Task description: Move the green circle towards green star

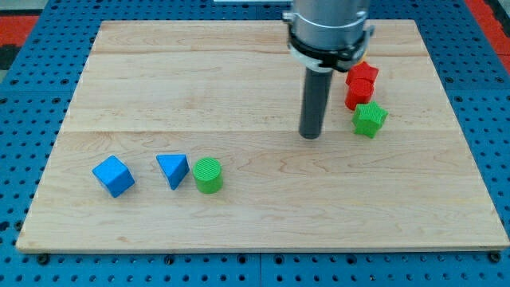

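Note:
The green circle [208,175] lies at the lower left of the wooden board, just right of a blue triangle [173,170]. The green star [370,119] sits at the view's right, below the red blocks. My tip [310,135] rests on the board near the middle right, left of the green star with a gap between them, and well up and right of the green circle.
A blue cube [113,176] lies left of the blue triangle. Red blocks [360,84] are stacked close together just above the green star, with a yellow piece [364,63] partly hidden behind them. The wooden board [255,219] rests on a blue perforated table.

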### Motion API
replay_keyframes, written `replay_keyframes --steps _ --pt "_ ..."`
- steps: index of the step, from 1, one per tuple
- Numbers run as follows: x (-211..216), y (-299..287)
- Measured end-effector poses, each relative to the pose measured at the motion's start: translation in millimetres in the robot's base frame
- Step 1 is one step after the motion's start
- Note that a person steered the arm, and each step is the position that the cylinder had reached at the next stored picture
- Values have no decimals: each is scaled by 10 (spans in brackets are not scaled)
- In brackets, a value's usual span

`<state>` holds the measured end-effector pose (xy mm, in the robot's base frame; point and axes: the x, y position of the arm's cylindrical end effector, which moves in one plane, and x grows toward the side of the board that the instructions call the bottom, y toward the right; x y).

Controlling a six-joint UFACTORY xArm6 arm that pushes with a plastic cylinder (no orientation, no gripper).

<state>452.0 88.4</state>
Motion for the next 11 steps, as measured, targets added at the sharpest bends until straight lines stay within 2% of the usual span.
replay_keyframes --steps 1,2,3,4,5,6,7,8,9,11 --pt "102 301" --pt "409 239" --pt "978 -354" --pt "1386 -1200" --pt "1157 -1829" --pt "819 -1728" --pt "596 -1051" --pt "533 -918" --pt "423 -1512" --pt "157 -739"
